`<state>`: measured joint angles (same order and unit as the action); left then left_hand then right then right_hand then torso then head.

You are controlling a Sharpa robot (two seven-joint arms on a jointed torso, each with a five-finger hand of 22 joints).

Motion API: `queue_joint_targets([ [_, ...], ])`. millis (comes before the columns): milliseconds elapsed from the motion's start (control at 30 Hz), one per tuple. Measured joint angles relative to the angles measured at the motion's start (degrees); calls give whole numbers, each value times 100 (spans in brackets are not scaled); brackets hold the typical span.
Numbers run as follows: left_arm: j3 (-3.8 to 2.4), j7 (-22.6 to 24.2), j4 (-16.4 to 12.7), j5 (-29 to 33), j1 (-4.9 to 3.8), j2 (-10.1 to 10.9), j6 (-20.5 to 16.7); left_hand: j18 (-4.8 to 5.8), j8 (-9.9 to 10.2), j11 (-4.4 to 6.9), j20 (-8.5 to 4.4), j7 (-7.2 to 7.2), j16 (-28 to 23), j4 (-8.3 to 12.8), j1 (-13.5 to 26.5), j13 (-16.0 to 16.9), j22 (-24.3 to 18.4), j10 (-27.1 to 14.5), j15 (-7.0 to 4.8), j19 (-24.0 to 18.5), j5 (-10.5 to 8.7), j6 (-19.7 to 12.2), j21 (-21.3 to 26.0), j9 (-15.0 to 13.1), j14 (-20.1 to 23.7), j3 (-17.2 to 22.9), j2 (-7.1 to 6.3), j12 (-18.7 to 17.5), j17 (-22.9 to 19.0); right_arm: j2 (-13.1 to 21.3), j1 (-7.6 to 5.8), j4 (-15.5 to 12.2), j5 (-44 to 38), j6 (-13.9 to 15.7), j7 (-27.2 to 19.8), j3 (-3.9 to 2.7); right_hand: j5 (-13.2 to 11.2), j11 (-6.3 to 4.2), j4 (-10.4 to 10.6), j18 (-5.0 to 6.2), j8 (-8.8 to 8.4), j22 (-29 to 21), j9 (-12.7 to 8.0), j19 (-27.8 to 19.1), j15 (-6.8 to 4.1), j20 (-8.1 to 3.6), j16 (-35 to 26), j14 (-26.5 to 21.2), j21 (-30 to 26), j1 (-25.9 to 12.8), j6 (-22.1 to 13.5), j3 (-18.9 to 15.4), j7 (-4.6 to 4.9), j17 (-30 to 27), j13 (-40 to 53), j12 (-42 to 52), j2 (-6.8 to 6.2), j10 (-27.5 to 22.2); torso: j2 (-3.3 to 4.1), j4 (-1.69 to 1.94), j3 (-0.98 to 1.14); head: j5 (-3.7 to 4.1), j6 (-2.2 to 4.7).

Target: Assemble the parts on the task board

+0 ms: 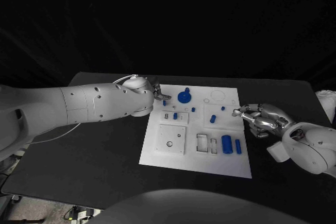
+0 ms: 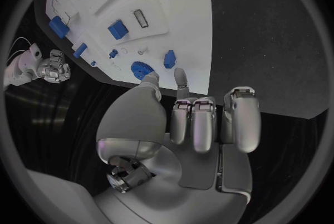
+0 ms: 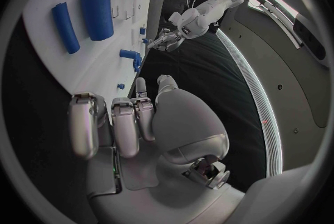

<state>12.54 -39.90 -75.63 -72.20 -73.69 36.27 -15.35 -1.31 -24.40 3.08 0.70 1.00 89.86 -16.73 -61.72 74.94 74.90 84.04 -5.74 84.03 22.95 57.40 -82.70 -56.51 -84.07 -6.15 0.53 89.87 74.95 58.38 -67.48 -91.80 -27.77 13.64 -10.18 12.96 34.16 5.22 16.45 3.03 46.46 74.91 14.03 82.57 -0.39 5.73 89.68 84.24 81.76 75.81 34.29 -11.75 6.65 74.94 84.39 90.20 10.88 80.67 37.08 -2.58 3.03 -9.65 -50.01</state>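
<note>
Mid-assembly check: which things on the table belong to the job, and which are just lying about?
Job:
task board
blue gear
large blue cylinder
slim blue cylinder
small blue pegs
left hand
right hand

Lying about:
white object at the table's right edge

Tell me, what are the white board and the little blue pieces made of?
The task board looks like matte white plastic: flat, even, no shine. The blue parts, like the big cylinder, look like smooth moulded or printed plastic, one solid colour throughout. The look alone can't confirm it.
</note>
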Motion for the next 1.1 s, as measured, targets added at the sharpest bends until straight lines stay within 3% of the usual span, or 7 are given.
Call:
queue_joint_targets([
  [333,0,11,34,39,1,-19,47,0,-34,0,0,-22,0,0,-106,0,0,0,0,0,102,22,27,-64,0,0,-1,0,0,-11,0,5,0,-8,6,0,0,0,0,0,0,0,0,0,0,0,0,0,0,0,0,0,0,-1,0,1,0,0,0,2,0,-10,0],
  [667,1,64,85,92,26,-46,72,0,-80,0,0,-42,0,0,-249,0,0,0,0,0,435,1,27,-154,0,0,-8,0,-1,-8,1,5,0,-12,10,0,0,0,1,0,0,-1,-1,0,1,0,0,0,-6,0,0,1,0,-1,0,2,0,0,0,0,0,-14,0],
  [1100,2,115,128,135,67,-71,95,0,-80,0,0,-20,0,0,-273,0,0,0,0,0,473,-20,27,-161,0,1,15,0,-2,-2,1,1,0,-16,12,0,0,0,18,0,0,-1,-6,0,6,0,0,5,-26,28,0,18,0,-2,-5,2,-28,0,0,0,0,-6,0],
])
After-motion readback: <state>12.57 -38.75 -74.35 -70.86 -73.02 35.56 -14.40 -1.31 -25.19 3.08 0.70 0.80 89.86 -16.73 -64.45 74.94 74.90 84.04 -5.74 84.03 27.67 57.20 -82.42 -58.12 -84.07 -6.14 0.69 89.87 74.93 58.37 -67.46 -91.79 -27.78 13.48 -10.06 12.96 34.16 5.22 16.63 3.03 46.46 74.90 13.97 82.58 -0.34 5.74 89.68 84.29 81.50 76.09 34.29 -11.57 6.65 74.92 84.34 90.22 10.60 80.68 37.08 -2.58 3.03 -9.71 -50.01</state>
